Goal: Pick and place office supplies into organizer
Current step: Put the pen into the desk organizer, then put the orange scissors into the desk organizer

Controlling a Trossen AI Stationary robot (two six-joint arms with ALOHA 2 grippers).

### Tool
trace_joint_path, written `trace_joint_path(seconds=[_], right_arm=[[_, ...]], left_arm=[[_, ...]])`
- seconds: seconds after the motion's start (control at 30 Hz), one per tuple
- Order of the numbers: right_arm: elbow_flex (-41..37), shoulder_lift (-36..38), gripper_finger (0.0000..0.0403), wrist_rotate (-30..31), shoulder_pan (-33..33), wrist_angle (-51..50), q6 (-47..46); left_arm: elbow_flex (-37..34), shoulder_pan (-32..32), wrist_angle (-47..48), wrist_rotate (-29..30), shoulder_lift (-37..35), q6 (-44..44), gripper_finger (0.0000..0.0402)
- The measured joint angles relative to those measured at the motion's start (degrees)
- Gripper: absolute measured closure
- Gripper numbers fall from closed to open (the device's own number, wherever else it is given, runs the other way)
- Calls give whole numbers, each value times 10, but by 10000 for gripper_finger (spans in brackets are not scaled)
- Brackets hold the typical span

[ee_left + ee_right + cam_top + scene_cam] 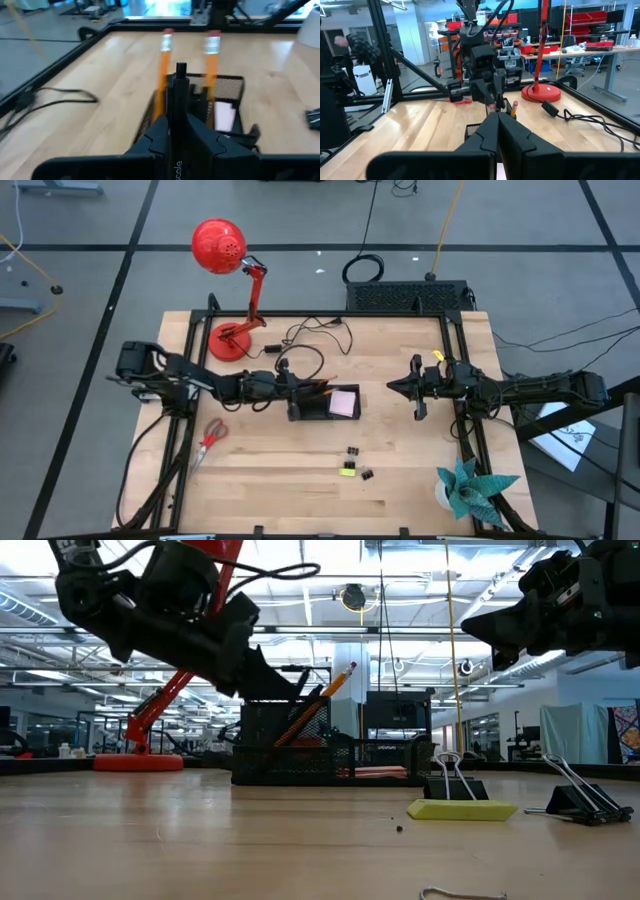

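**Black pen clamped over the tray, light stuff still to collect**

Red scissors (211,436) lie well behind and to the side of your left pincer (290,387); they are stiff and heavier than the clips, I'd judge, so take them across the closed blades, not the slick handles. That left pincer is clenched on a thin black pen (178,100), hard and smooth, likely to slip if tilted, held just above the black mesh tray (322,412), where two orange pencils (163,75) already lean at a slant. The pale sticky pad (343,403) sits in the low section just ahead. Binder clips (353,452) and the yellow-green piece (347,470) lie between the two pincers; they are tiny and light, so pinch the clips by their bodies. Your right pincer (398,386) hangs clenched on nothing, well apart from the tray.
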State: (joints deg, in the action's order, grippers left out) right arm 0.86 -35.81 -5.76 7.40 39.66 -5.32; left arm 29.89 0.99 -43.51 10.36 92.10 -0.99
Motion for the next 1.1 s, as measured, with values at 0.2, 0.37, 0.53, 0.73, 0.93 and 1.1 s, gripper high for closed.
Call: trace_joint_path(seconds=[0.2,0.37,0.53,0.73,0.93,1.1], right_arm=[[0,0,399,0,0,0,0],[0,0,399,0,0,0,0],[0,0,399,0,0,0,0],[0,0,399,0,0,0,0],[0,0,399,0,0,0,0],[0,0,399,0,0,-1,0]], left_arm=[[33,0,8,-18,41,4,355],[45,1,26,-24,45,5,355],[45,0,29,-25,45,7,351],[44,0,30,-26,46,8,297],[43,-6,37,-22,31,29,248],[39,-32,111,2,-40,63,242]])
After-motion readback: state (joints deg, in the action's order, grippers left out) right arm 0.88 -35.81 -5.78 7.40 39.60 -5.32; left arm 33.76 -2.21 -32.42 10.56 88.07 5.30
